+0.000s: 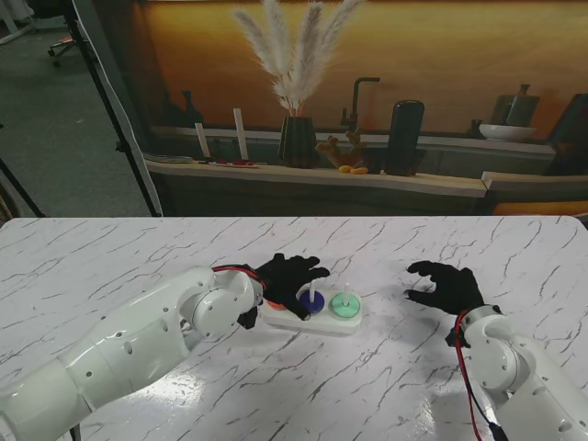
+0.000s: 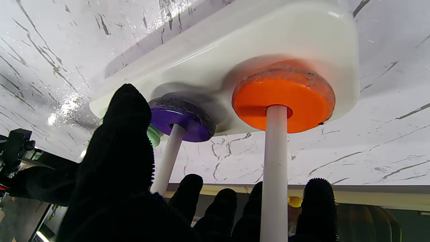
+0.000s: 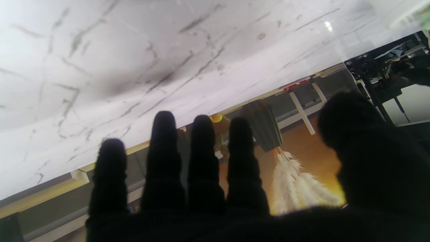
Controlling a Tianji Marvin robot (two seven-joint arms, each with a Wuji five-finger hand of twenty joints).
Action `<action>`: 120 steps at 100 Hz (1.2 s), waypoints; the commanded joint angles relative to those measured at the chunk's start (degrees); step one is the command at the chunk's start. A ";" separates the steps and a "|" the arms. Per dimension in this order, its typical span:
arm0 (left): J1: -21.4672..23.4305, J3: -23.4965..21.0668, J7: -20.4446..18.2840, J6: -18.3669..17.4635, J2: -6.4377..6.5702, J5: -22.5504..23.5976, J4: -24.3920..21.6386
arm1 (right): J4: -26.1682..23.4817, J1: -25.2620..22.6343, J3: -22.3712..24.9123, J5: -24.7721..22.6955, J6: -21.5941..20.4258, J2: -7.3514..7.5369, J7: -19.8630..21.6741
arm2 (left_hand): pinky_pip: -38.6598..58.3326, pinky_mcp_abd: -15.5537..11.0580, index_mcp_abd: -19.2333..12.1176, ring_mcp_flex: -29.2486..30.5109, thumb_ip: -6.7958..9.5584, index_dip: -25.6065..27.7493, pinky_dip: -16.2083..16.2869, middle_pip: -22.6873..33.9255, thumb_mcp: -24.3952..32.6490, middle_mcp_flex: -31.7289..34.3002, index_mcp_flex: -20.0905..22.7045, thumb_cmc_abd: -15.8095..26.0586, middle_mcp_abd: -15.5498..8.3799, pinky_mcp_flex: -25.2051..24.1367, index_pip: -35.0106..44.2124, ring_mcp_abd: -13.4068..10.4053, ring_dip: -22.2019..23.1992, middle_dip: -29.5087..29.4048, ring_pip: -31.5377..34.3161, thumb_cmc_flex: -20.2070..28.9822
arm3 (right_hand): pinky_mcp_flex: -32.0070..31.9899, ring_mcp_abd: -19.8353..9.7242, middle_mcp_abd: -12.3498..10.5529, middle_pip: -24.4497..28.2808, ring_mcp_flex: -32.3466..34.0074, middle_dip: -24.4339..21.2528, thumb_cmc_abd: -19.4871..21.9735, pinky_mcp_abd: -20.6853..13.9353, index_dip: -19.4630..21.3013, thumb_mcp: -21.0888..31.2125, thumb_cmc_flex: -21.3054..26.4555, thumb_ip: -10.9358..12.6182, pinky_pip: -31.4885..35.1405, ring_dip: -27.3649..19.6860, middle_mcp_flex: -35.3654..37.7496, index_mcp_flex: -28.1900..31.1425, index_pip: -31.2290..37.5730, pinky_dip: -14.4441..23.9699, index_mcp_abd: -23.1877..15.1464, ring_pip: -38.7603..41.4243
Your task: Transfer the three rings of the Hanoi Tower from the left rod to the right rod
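Running left to right, the white base (image 1: 323, 322) holds upright rods.

stand overhead, wrist views close, inverted

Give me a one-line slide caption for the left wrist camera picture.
Left hand open beside the white base, with an orange ring and a purple ring each seated on its own rod.

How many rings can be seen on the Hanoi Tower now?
3. The flat orange ring sits on the left rod, the purple ring on the middle rod, and the pale green ring on the right rod.
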 commanded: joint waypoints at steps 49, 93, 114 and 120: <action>-2.73 4.93 -2.93 -2.03 0.40 3.65 1.00 | 0.00 -0.42 -0.20 0.11 -0.01 -0.41 -0.13 | 1.42 1.20 0.57 0.46 0.30 1.72 0.49 0.20 5.02 -1.48 1.55 -3.46 0.29 -0.14 0.55 -0.42 0.48 1.01 0.51 1.17 | -0.70 -1.40 -0.01 0.74 0.59 0.26 -0.82 5.68 0.85 1.12 0.45 1.92 1.10 0.45 1.02 1.34 0.69 0.31 0.40 1.11; -4.56 7.37 -2.84 -2.36 0.53 6.23 0.96 | -0.01 -0.45 -0.12 0.22 -0.03 -0.42 -0.08 | 2.16 1.01 -3.23 0.65 -0.83 3.35 0.42 0.40 6.61 -0.27 6.85 -3.02 -0.63 -0.22 3.25 -0.52 0.57 1.15 0.65 0.01 | -0.71 -1.36 -0.03 0.73 0.61 0.23 -0.77 5.70 0.82 1.15 0.43 1.92 1.15 0.44 0.99 1.38 0.75 0.29 0.38 1.12; -4.62 7.67 -3.34 -1.82 0.47 5.36 0.80 | -0.10 -0.57 -0.03 0.20 0.01 -0.40 0.03 | 2.17 0.81 -4.26 0.61 -1.54 3.72 0.30 0.44 5.60 0.08 7.65 -1.72 -0.92 -0.40 3.55 -0.52 0.56 1.16 0.57 -0.39 | -0.70 -1.42 -0.02 0.78 0.52 0.24 -0.74 5.74 0.80 1.11 0.37 1.91 1.17 0.43 1.12 1.36 0.75 0.28 0.41 1.08; -4.59 7.66 -3.28 -1.83 0.45 5.35 0.80 | -0.11 -0.58 0.00 0.17 -0.02 -0.39 0.06 | 2.21 0.84 -4.75 0.69 -1.64 3.85 0.30 0.52 5.34 0.40 8.36 -1.33 -1.04 -0.38 3.82 -0.51 0.58 1.18 0.59 -0.12 | -0.70 -1.34 0.01 0.77 0.54 0.24 -0.76 5.74 0.80 1.12 0.41 1.92 1.17 0.43 1.12 1.33 0.75 0.28 0.36 1.09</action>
